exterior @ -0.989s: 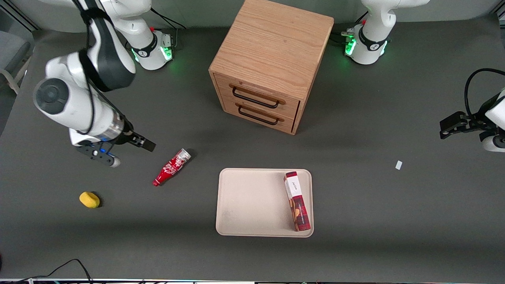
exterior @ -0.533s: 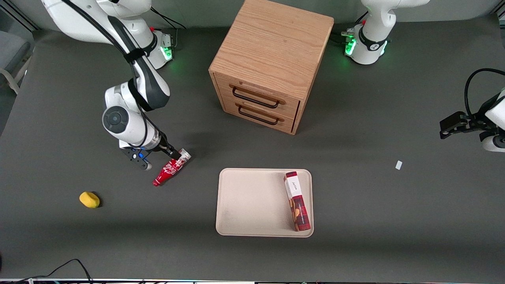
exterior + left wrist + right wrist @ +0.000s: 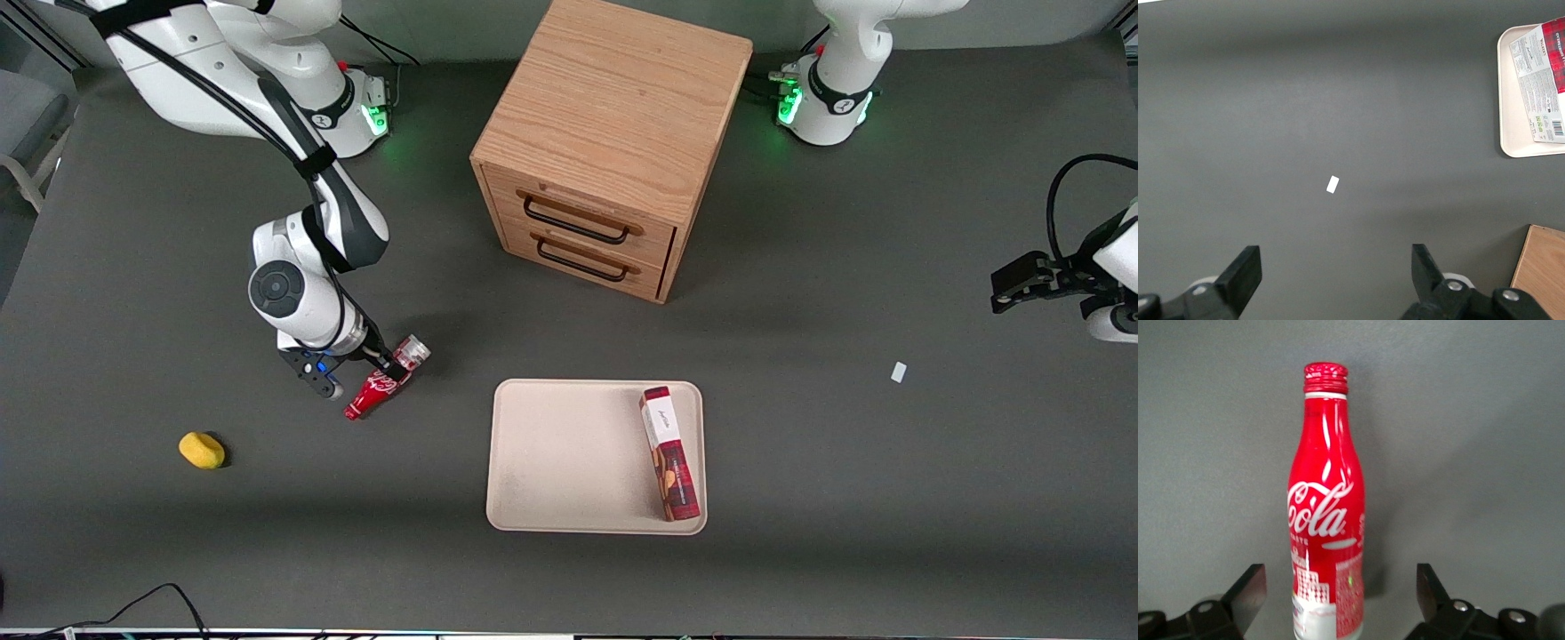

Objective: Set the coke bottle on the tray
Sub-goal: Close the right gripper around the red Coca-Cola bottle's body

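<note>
The coke bottle (image 3: 384, 382) lies on its side on the dark table, red neck pointing toward the front camera, silvery base farther from it. My right gripper (image 3: 378, 366) is low over the bottle's base end, open, one finger on each side, neither touching. In the right wrist view the bottle (image 3: 1327, 520) sits between the open fingers (image 3: 1250, 592) with gaps on both sides. The beige tray (image 3: 560, 462) lies on the table beside the bottle, toward the parked arm's end; a corner of it shows in the left wrist view (image 3: 1511, 100).
A red-and-white biscuit box (image 3: 669, 453) lies on the tray along its edge toward the parked arm. A wooden drawer cabinet (image 3: 605, 142) stands farther from the camera than the tray. A yellow object (image 3: 202, 450) lies toward the working arm's end. A white scrap (image 3: 899, 372) lies near the parked arm.
My right gripper came almost straight down toward the bottle, so its open fingers now straddle the bottle's base end. The bottle has not moved.
</note>
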`<state>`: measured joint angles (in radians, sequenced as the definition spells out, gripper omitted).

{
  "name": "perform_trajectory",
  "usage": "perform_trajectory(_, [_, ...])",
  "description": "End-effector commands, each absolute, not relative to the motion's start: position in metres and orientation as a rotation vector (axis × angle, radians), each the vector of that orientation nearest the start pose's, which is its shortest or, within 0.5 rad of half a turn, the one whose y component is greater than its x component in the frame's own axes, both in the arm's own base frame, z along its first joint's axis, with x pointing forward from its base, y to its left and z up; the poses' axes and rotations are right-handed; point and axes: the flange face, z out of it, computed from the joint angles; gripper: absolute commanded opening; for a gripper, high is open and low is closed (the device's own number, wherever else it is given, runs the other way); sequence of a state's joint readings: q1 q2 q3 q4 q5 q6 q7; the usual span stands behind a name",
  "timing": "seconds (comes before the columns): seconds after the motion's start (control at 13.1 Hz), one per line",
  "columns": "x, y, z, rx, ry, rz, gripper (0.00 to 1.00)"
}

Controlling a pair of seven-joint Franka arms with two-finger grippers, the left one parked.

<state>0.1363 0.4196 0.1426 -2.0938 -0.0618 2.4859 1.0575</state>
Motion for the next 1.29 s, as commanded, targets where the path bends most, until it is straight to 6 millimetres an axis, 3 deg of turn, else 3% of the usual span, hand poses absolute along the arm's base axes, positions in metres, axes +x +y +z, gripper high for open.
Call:
perform_trajectory(0.0, [0.565,0.157,0.200,-2.906,1.159,0.001,1.00])
perform_trajectory(0.15, [0.567,0.153,0.192,-2.898,1.163,-0.021,1.00])
perform_trajectory(0.23, [0.568,0.152,0.189,-2.896,1.160,-0.027,0.94])
perform_trajectory(0.53, [0.569,0.150,0.185,-2.907,1.139,-0.050,0.27])
perform_trajectory(0.68, [0.570,0.151,0.186,-2.906,1.136,-0.053,0.04])
perform_trajectory(1.07, [0.571,0.149,0.187,-2.909,1.127,-0.056,0.00])
perform_trajectory(1.22, [0.579,0.149,0.207,-2.917,1.118,-0.069,0.00])
